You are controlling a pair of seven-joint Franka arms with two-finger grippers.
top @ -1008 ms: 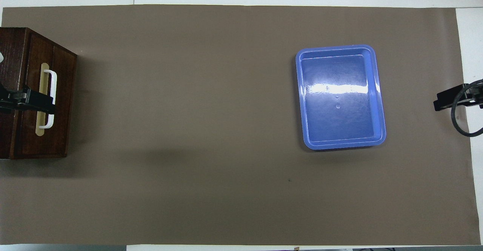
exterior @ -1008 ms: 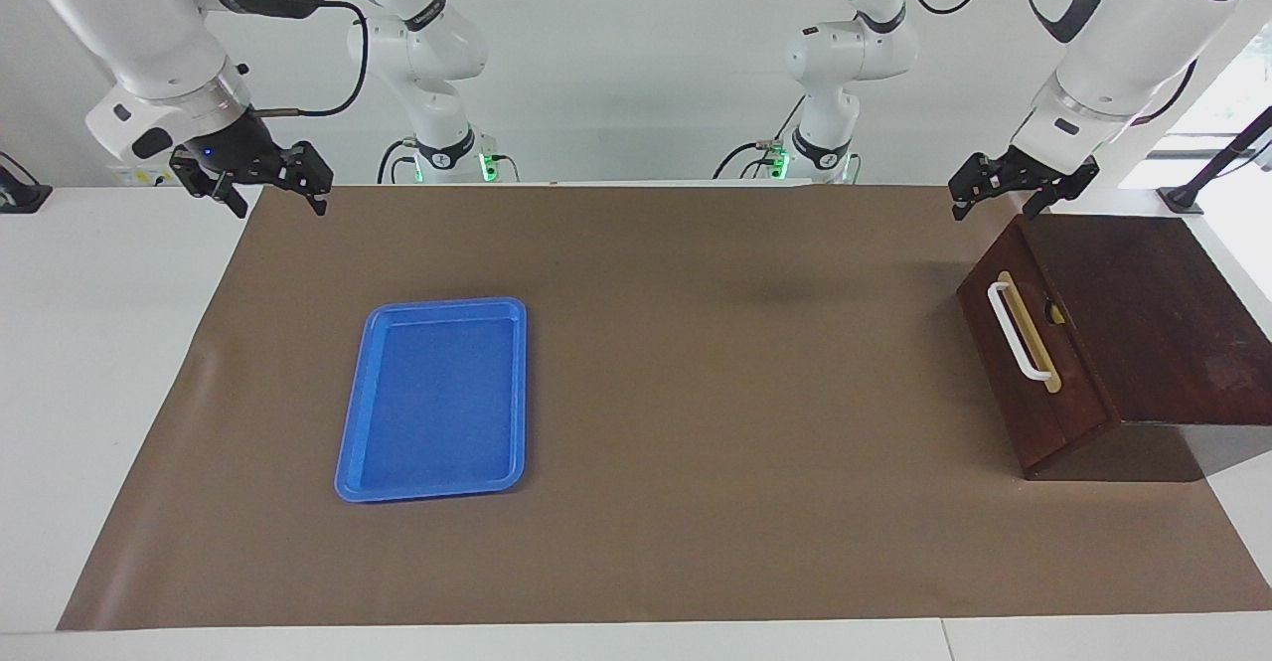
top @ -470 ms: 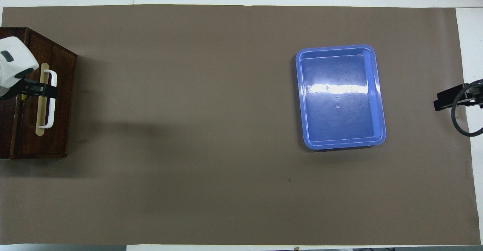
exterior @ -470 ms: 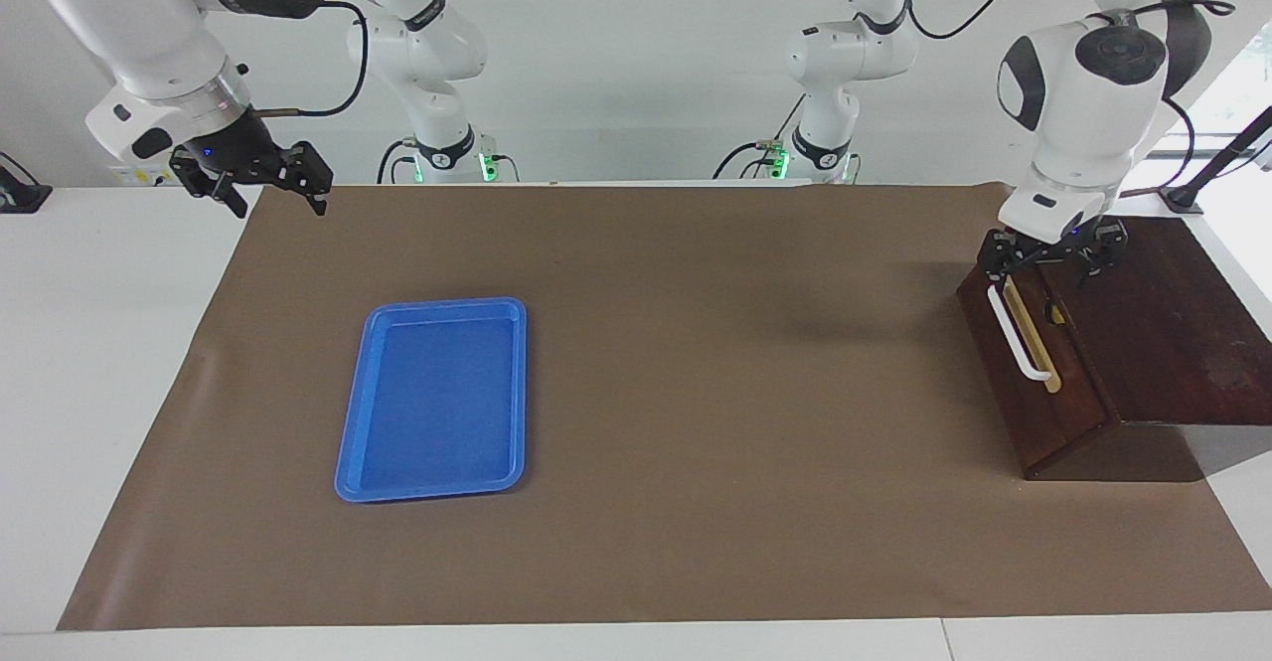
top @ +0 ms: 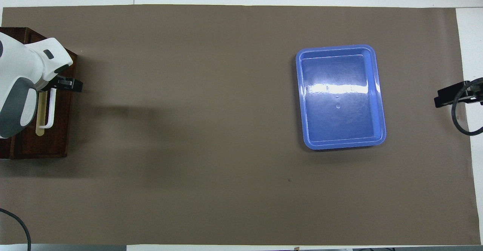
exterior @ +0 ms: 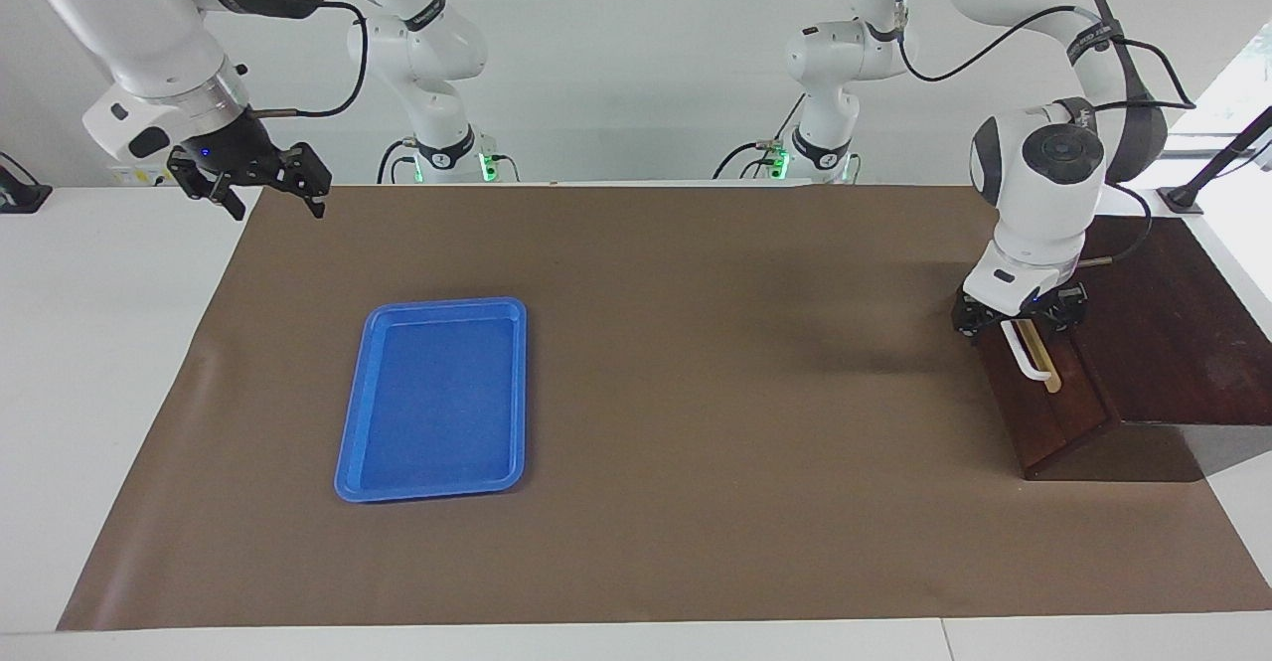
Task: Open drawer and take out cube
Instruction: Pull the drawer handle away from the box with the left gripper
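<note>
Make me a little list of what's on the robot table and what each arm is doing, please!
drawer: in the dark wooden box, at the left arm's end of the table
handle: white bar, partly covered by the left gripper
left gripper: fingers open, down at the handle
right gripper: fingers open, waiting over the mat's edge at the right arm's end
blue tray: on the brown mat, nothing in it
cube: not visible
</note>
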